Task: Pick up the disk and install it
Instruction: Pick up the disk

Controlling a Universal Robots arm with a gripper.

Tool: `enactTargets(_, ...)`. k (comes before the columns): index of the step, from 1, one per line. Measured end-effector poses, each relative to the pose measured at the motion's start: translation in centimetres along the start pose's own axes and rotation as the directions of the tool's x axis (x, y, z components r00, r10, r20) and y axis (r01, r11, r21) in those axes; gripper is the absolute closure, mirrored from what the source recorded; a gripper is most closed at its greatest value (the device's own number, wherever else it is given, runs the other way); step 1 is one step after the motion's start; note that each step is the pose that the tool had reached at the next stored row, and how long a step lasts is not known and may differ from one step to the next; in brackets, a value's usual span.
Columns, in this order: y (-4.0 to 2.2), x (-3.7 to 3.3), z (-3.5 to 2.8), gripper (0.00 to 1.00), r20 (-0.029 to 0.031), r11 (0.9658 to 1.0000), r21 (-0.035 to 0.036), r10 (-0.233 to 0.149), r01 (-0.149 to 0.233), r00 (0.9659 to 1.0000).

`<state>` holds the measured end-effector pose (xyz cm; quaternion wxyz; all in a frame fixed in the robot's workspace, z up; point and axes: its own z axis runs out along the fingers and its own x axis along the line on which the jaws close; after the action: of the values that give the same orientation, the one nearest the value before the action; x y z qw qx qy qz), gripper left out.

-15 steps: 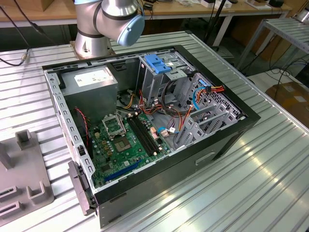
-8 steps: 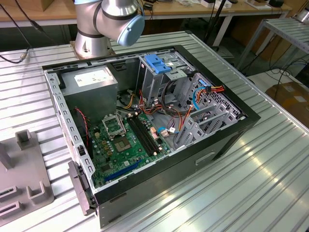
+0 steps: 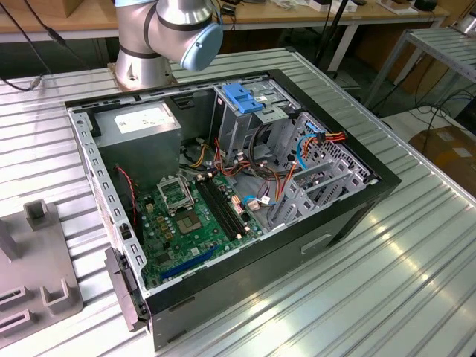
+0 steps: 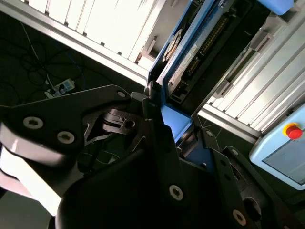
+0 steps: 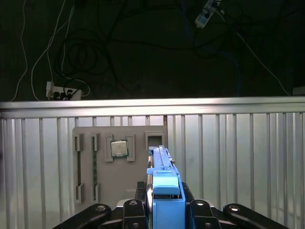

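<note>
Disk (image 5: 164,188), blue-framed, sits clamped edge-on between the black jaws in both wrist views (image 4: 188,52). In the first wrist view its far end is seen against a corner of the grey tray (image 5: 119,179), which carries a chip (image 5: 119,149) on the ribbed tabletop (image 5: 238,162). In the exterior view the arm's (image 3: 167,30) base joints stand beyond the open computer case (image 3: 342,216).

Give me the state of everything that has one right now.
gripper: shut on the disk
disk: held edge-on, clear of the tray
tray: processor chip seated in its pocket
computer case: lying on its side, open
</note>
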<state>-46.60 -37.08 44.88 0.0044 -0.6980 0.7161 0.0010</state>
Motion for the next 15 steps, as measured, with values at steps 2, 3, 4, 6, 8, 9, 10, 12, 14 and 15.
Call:
enactTargets(2,0.0,0.0,-0.35,0.63,0.0,1.0,0.0,0.0,0.0,1.0)
enactTargets(3,0.0,0.0,-0.64,0.63,0.0,1.0,0.0001,0.0,0.0,1.0)
enactTargets(4,-0.01,-0.01,-0.92,0.63,0.0,1.0,0.0,0.0,0.0,1.0)
enactTargets(6,-0.01,-0.01,-1.31,0.63,0.0,1.0,0.0,0.0,0.0,1.0)
enactTargets(8,-0.01,-0.01,-1.71,0.63,0.0,1.0,0.0001,0.0,0.0,1.0)
enactTargets(9,-0.01,-0.01,-2.01,0.63,0.0,1.0,0.0,0.0,0.0,1.0)
enactTargets(10,-0.01,-0.01,-2.14,0.63,0.0,1.0,0.0,0.0,0.0,1.0)
enactTargets(12,-0.02,-0.02,-2.68,0.63,-0.0001,1.0,0.0,0.0,0.0,1.0)
enactTargets(14,-0.02,-0.02,-3.12,0.63,0.0001,1.0,0.0001,0.0,0.0,1.0)
enactTargets(15,-0.02,-0.03,-3.36,0.63,0.0,1.0,0.0,0.0,0.0,1.0)
